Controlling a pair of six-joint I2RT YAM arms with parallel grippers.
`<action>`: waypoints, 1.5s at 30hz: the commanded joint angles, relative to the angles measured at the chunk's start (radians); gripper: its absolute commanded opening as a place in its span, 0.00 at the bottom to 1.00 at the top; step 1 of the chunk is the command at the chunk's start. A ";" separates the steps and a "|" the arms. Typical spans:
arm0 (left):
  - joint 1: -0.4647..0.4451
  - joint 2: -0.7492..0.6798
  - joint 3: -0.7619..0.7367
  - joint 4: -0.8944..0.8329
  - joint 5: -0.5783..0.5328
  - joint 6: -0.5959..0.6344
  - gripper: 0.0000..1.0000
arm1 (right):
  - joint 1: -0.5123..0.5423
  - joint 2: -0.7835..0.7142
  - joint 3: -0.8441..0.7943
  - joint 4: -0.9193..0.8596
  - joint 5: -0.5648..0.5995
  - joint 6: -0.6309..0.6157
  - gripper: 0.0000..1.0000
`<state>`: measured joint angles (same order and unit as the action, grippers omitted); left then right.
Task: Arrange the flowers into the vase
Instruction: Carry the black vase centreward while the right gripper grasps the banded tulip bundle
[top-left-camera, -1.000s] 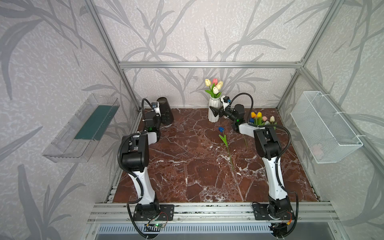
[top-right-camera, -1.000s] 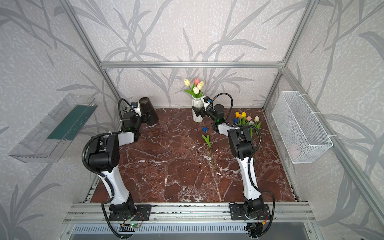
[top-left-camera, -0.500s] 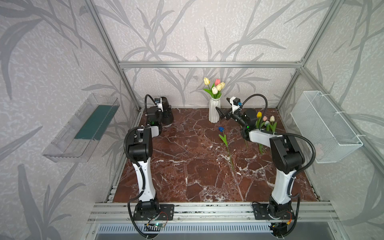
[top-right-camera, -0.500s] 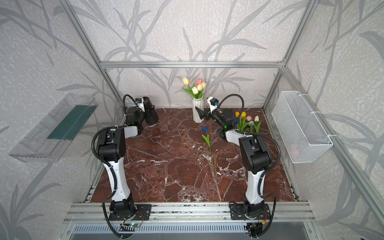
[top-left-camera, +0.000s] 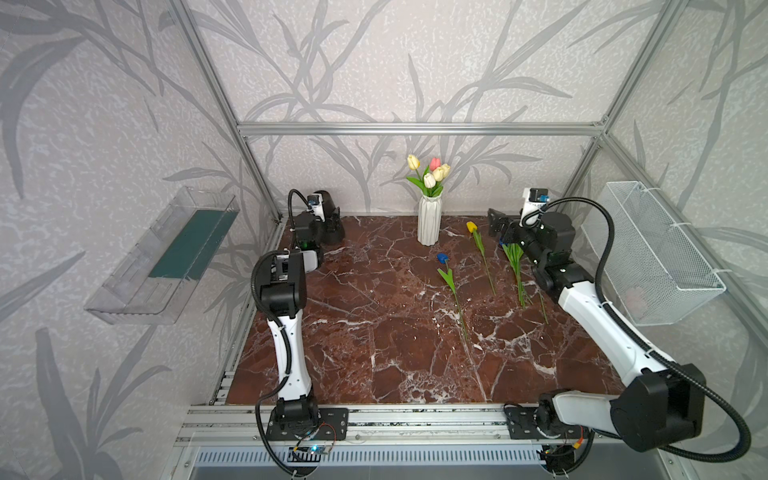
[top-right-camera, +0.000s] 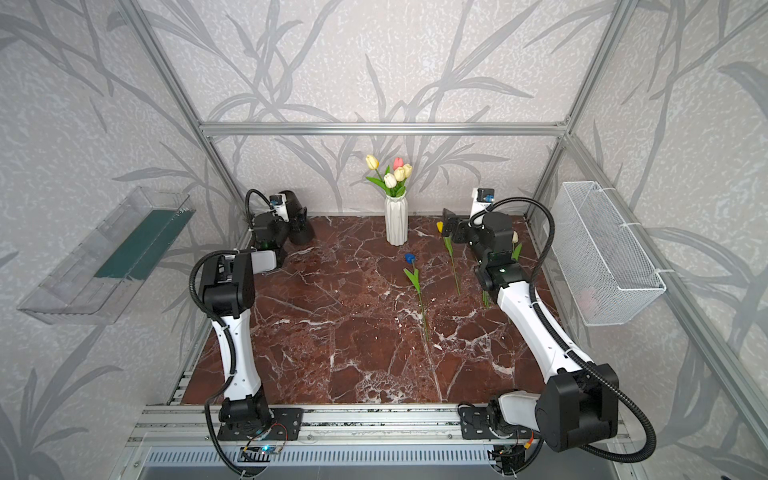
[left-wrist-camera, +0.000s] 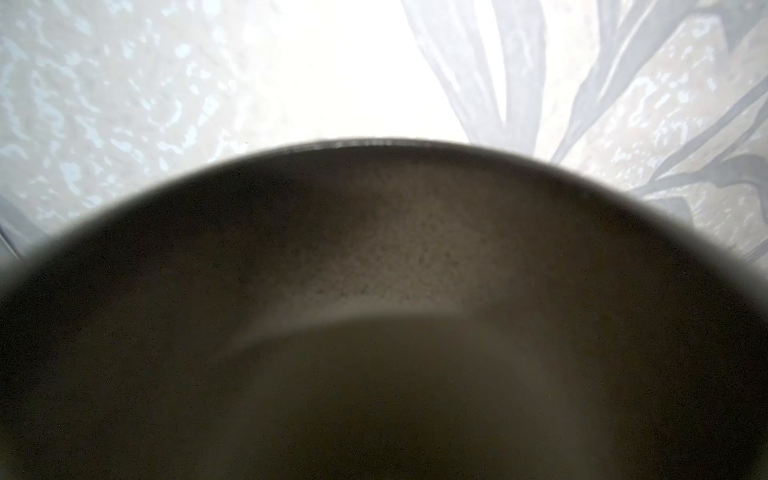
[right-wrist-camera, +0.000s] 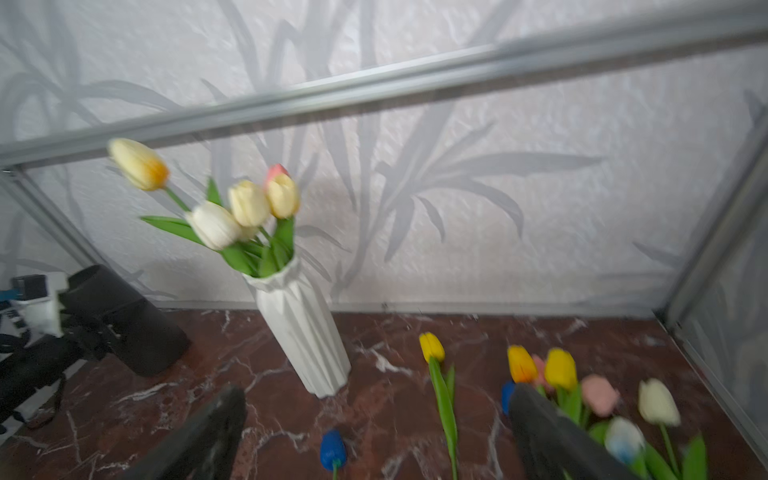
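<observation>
The white ribbed vase (top-left-camera: 429, 224) (top-right-camera: 396, 226) (right-wrist-camera: 303, 332) stands at the back middle and holds several cream, white and pink flowers (top-left-camera: 432, 174) (right-wrist-camera: 232, 208). On the marble lie a blue tulip (top-left-camera: 441, 258) (right-wrist-camera: 332, 451) and a yellow tulip (top-left-camera: 471, 226) (right-wrist-camera: 432, 347). A bunch of tulips (right-wrist-camera: 582, 386) (top-left-camera: 514, 254) lies further right, partly under my right arm. My right gripper (top-left-camera: 496, 222) (top-right-camera: 451, 224) (right-wrist-camera: 374, 432) hovers open and empty, right of the vase. My left gripper (top-left-camera: 326, 222) sits in the back left corner against a black container (top-left-camera: 332, 235) (left-wrist-camera: 374, 332); its jaws are hidden.
A clear plastic shelf (top-left-camera: 166, 257) hangs on the left wall. A white wire basket (top-left-camera: 656, 257) is fixed to the right wall. Aluminium frame posts and a crossbar (top-left-camera: 415, 129) bound the back of the marble table (top-left-camera: 374, 332).
My right gripper has swung away from the vase, to the right and over the bunch, as the arm drew back and rose. My left gripper has pressed up to the black container.
</observation>
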<state>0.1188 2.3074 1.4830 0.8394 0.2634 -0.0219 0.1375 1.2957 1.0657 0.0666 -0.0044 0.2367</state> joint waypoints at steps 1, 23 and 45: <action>0.008 0.028 0.010 0.035 0.028 -0.020 0.62 | -0.061 0.019 -0.055 -0.328 0.030 0.062 0.99; -0.201 -0.542 -0.759 0.362 0.127 -0.168 0.11 | -0.168 0.602 0.300 -0.516 0.099 -0.086 0.70; -0.659 -0.782 -0.983 0.226 0.074 -0.063 0.13 | -0.182 0.854 0.493 -0.663 0.014 -0.200 0.38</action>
<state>-0.5137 1.5299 0.4946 0.9119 0.3420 -0.0822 -0.0433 2.1235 1.5330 -0.5423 0.0162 0.0547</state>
